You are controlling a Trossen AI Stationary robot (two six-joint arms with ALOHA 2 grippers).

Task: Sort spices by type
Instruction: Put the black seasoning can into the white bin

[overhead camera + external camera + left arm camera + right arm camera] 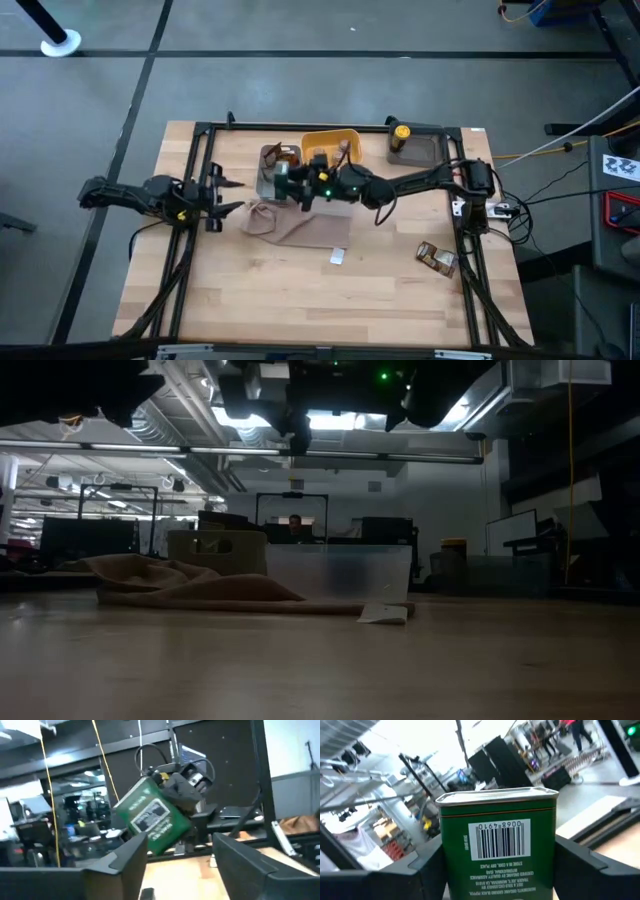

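One green tin (497, 845) sits clenched in the right pincer (292, 183), raised clear of the bench (300, 300), barcode face toward the wrist, long axis running out along the fingers; seen from the left wrist it hangs tilted; directly below lies the grey tray, the yellow tray (335, 143) just beside; the left pincer (232, 194), released and empty, waits near the bench's left edge, so the right arm is plainly nearer.

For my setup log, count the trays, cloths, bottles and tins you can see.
Trays: 4 (yellow tray, grey tray, clear tray, dark grey tray)
Beige cloth: 1
Yellow-capped bottle: 1
Green tin: 1, in the right gripper; left gripper waits open at the table's left
Total: 7
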